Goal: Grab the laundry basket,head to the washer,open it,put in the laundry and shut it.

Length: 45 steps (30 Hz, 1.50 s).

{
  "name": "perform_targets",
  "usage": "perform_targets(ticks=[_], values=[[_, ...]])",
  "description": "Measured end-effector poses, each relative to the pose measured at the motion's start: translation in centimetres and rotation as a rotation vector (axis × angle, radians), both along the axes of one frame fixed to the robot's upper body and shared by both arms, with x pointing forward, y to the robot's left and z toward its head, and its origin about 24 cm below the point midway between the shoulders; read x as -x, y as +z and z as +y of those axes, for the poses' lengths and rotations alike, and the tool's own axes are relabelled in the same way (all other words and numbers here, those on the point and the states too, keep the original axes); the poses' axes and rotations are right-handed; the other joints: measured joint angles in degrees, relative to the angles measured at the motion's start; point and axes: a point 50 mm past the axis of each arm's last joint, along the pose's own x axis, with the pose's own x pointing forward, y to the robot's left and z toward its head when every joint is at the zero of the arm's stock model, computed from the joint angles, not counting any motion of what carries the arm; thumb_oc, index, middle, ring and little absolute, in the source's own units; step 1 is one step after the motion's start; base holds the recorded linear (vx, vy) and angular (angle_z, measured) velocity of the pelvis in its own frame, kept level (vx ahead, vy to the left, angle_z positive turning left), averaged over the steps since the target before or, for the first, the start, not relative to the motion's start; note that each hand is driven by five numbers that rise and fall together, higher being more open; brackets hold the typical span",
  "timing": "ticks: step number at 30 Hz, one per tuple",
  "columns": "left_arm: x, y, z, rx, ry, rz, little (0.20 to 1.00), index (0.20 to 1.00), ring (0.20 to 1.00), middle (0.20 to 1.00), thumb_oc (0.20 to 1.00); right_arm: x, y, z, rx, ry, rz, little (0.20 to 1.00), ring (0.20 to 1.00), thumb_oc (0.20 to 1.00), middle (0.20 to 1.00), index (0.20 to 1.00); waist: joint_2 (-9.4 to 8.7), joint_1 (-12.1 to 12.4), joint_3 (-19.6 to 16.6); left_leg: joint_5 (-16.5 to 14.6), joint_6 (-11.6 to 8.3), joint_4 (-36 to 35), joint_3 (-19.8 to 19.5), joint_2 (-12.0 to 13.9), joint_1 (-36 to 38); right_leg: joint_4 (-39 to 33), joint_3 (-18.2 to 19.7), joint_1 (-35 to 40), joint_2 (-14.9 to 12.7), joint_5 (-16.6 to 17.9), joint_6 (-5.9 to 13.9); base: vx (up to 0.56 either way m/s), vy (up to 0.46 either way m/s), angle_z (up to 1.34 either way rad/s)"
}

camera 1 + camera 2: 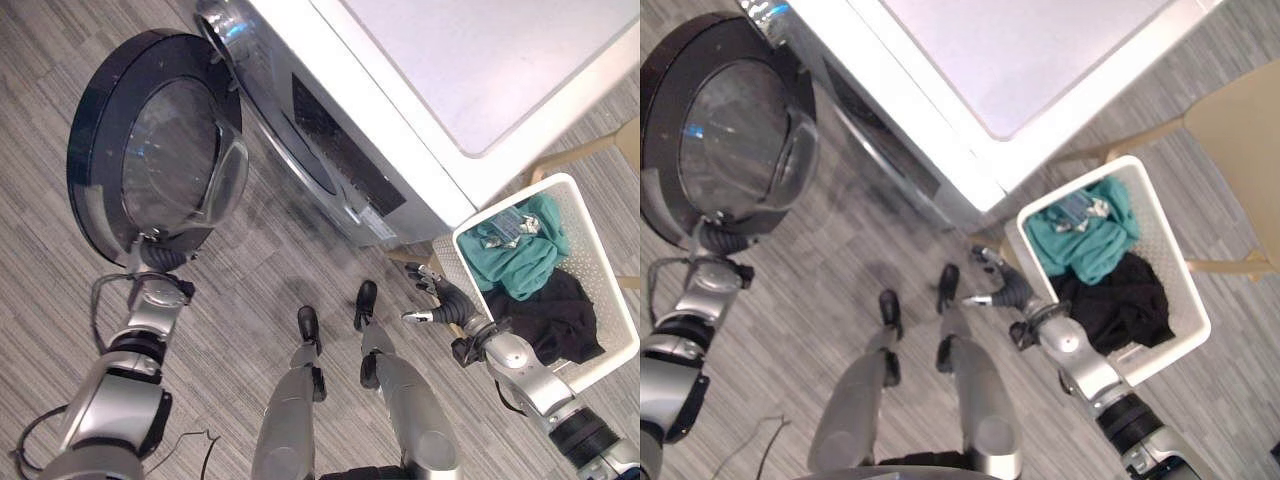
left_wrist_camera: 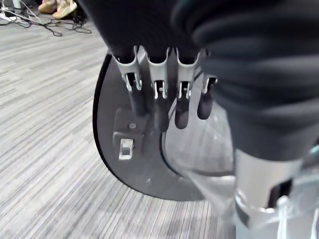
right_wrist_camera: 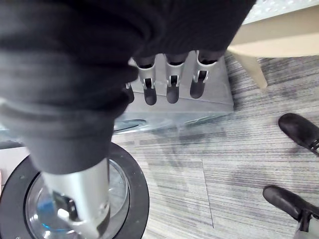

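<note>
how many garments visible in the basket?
2: a teal garment at the washer end of the white laundry basket, a black garment beside it. More may lie underneath.

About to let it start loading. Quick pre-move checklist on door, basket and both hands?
1. Washer door swung open, clear of the drum opening: ok.
2. Left hand at the door's edge, fingers straight along it, not curled round anything: ok.
3. Right hand free to pick, relaxed beside the laundry basket, holding nothing: ok.
4. Laundry in the basket, teal cloth and black cloth both there: ok.
5. Basket resting on a wooden seat beside the washer, stable: cannot tell.
6. Drum empty inside: cannot tell.
</note>
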Motion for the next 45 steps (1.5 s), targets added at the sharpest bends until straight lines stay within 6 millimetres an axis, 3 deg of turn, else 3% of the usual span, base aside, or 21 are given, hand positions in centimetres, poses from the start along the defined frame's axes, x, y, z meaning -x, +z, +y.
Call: perform_targets(ticks=[3,7,11,12,14,17,19,20,21,23,24,25,27,30,32,33,34,36,39,42,45], values=[[1.2,0.9,1.6,-0.051,0.029,-0.023,1.000,1.000,1.000,1.000,1.000,0.0,0.1,0.1,-0.011,0.000,-0.010,1.000,1.000,1.000,1.000,1.000,0.17,0.3,0.0,0.2,0.06,-1.2,-0.7,-0.1,2.4,0.0,0.3,2.0,-0.1,0.0,0.01,0.02,0.000,0.10],[2.1,1.6,1.7,-0.115,-0.010,-0.064,1.000,1.000,1.000,1.000,1.000,0.1,0.0,-0.2,-0.019,-0.018,-0.006,1.000,1.000,1.000,1.000,1.000,0.65,1.6,0.0,0.4,0.05,-2.4,-1.2,-0.3,4.7,0.0,0.7,4.0,-0.3,-0.7,-0.90,0.03,-0.002,0.11],[3.9,-3.1,-0.5,-0.012,-0.044,0.000,1.000,1.000,1.000,1.000,1.000,0.1,-0.1,-0.4,-0.062,-0.066,-0.012,1.000,1.000,1.000,1.000,1.000,2.52,2.7,-1.0,0.5,0.05,-3.7,-1.1,-0.6,8.3,0.0,0.8,7.0,-0.4,-1.2,-1.49,0.08,0.020,-0.05],[5.3,-6.0,-2.8,0.086,-0.070,0.014,1.000,1.000,1.000,1.000,1.000,0.2,-0.3,-0.6,-0.067,-0.107,-0.016,1.000,1.000,1.000,1.000,1.000,2.89,2.9,-1.3,0.5,0.08,-4.5,-0.1,-0.8,10.7,0.5,1.5,8.4,-0.4,-1.7,-1.10,0.12,0.072,-0.25],[7.7,-9.8,-4.6,0.166,-0.084,0.116,1.000,1.000,1.000,1.000,1.000,0.3,-0.6,-1.0,-0.053,-0.126,-0.010,1.000,1.000,1.000,1.000,1.000,2.90,2.3,-1.8,0.3,0.04,-4.7,1.2,-1.0,13.1,0.5,2.7,10.0,-0.4,-1.9,-0.82,0.09,0.047,-0.38],[10.3,-13.5,-7.3,0.269,-0.094,0.208,1.000,1.000,1.000,1.000,1.000,0.5,-0.4,-1.8,-0.008,-0.182,-0.048,1.000,1.000,1.000,1.000,1.000,2.99,1.4,-3.4,-0.3,0.49,-5.7,4.3,-1.0,15.5,2.1,3.8,9.9,-0.3,-3.5,0.91,0.08,0.046,-0.43],[12.5,-15.5,-8.8,0.335,-0.094,0.271,1.000,1.000,1.000,1.000,1.000,0.7,-0.2,-2.1,0.032,-0.208,-0.078,1.000,1.000,1.000,1.000,1.000,2.68,1.1,-4.0,-0.6,0.20,-5.8,9.0,-0.7,18.4,4.4,2.8,10.0,0.3,-4.7,2.47,0.09,0.026,-0.89],[14.2,-16.7,-9.4,0.363,-0.092,0.323,1.000,1.000,1.000,1.000,1.000,0.7,-0.2,-2.1,0.046,-0.210,-0.090,1.000,1.000,1.000,1.000,1.000,2.99,1.3,-5.6,-0.8,0.49,-5.9,11.9,0.2,19.6,5.5,-0.9,10.0,-1.1,-8.5,1.90,0.12,-0.009,-1.33],[15.7,-17.9,-10.1,0.396,-0.082,0.375,1.000,1.000,1.000,1.000,1.000,1.0,-0.4,-2.8,0.075,-0.235,-0.087,1.000,1.000,1.000,1.000,1.000,4.60,1.2,-8.2,-1.2,0.61,-5.8,14.2,2.2,19.8,8.8,-7.6,9.5,-2.3,-10.3,1.91,0.20,-0.103,-1.25],[17.5,-19.2,-10.8,0.435,-0.062,0.434,1.000,1.000,1.000,1.000,1.000,1.4,-0.8,-3.5,0.133,-0.257,-0.085,1.000,1.000,1.000,1.000,1.000,6.41,1.3,-11.0,-2.2,0.24,-6.6,19.1,4.5,22.7,18.4,-21.7,10.0,-8.7,-13.0,3.43,0.14,-0.146,-1.16],[19.0,-20.0,-10.4,0.438,-0.041,0.500,1.000,1.000,1.000,1.000,1.000,1.7,-1.0,-3.6,0.159,-0.263,-0.090,1.000,1.000,1.000,1.000,1.000,6.52,1.3,-13.6,-3.3,-0.24,-6.3,19.7,4.6,23.4,20.4,-23.9,10.5,-11.6,-13.6,3.92,0.12,-0.151,-1.04],[20.2,-20.7,-10.3,0.433,-0.040,0.561,1.000,1.000,1.000,1.000,1.000,2.5,-1.3,-4.1,0.165,-0.285,-0.081,1.000,1.000,1.000,1.000,1.000,5.40,0.7,-17.2,-3.8,-1.06,-6.4,19.6,4.2,23.8,18.2,-22.6,11.6,-14.0,-13.5,4.15,0.21,-0.237,-0.64],[20.4,-21.2,-10.8,0.447,-0.064,0.596,1.000,1.000,1.000,1.000,1.000,4.0,-2.4,-4.9,0.237,-0.309,-0.059,1.000,1.000,1.000,1.000,1.000,5.79,0.1,-19.1,-3.7,-1.88,-3.1,17.5,7.0,25.0,13.5,-17.1,14.2,-8.5,-13.6,3.34,0.17,-0.217,-0.57],[21.8,-22.5,-12.7,0.497,-0.097,0.681,1.000,1.000,1.000,1.000,1.000,5.5,-3.7,-5.8,0.266,-0.350,-0.002,1.000,1.000,1.000,1.000,1.000,6.44,-0.5,-21.5,-3.6,-2.22,12.6,14.3,11.8,20.6,6.5,-11.8,19.0,-4.9,-13.8,1.91,0.11,-0.133,-0.86],[21.7,-22.8,-14.0,0.529,-0.118,0.682,1.000,1.000,1.000,1.000,1.000,5.5,-4.7,-6.9,0.357,-0.362,0.037,1.000,1.000,1.000,1.000,1.000,6.56,-1.8,-21.5,-2.1,-6.41,22.6,9.1,13.1,17.4,3.6,-7.8,20.8,-2.9,-11.8,-1.11,0.02,-0.032,-0.96],[21.4,-22.7,-14.6,0.535,-0.151,0.677,1.000,1.000,1.000,1.000,1.000,5.1,-4.9,-7.2,0.388,-0.361,0.053,1.000,1.000,1.000,1.000,1.000,6.70,-0.8,-21.6,-3.4,-8.06,25.1,5.0,12.0,15.9,2.0,-5.8,21.2,-2.4,-9.9,-1.27,-0.01,0.006,-1.30],[20.9,-22.6,-14.9,0.543,-0.162,0.661,1.000,1.000,1.000,1.000,1.000,5.0,-4.8,-7.4,0.399,-0.365,0.048,1.000,1.000,1.000,1.000,1.000,6.86,-0.9,-21.5,-4.4,-9.09,22.7,2.8,10.6,14.2,0.5,-4.7,21.8,-2.1,-9.3,-1.68,-0.01,0.008,-0.96],[19.8,-22.3,-15.3,0.545,-0.179,0.634,1.000,1.000,1.000,1.000,1.000,4.6,-4.8,-7.4,0.421,-0.352,0.042,1.000,1.000,1.000,1.000,1.000,6.65,-1.6,-21.4,-4.7,-8.67,16.6,-2.5,7.2,10.6,0.0,-4.2,21.5,-2.1,-9.5,-1.46,0.03,0.034,-0.31],[19.5,-22.3,-15.4,0.541,-0.206,0.631,1.000,1.000,1.000,1.000,1.000,3.0,-4.9,-6.6,0.509,-0.272,0.020,1.000,1.000,1.000,1.000,1.000,6.30,0.0,-20.2,-1.3,-7.64,3.7,-8.4,4.8,8.5,-0.1,-1.7,21.9,-0.4,-9.6,-1.18,0.03,0.044,-0.54],[20.1,-22.5,-15.3,0.544,-0.195,0.647,1.000,1.000,1.000,1.000,1.000,2.7,-5.0,-6.8,0.520,-0.280,0.024,1.000,1.000,1.000,1.000,1.000,6.92,0.7,-19.0,2.5,-6.37,2.7,-8.4,4.5,8.0,-0.4,-1.6,23.1,1.2,-10.5,-1.68,0.05,0.109,-0.16],[21.1,-22.9,-14.7,0.534,-0.170,0.690,1.000,1.000,1.000,1.000,1.000,2.3,-5.5,-7.2,0.572,-0.283,0.035,1.000,1.000,1.000,1.000,1.000,7.95,1.1,-18.1,4.8,-3.42,-2.1,-7.0,3.4,12.1,0.1,-1.8,23.5,1.0,-10.9,-0.09,-0.01,0.143,0.10]])
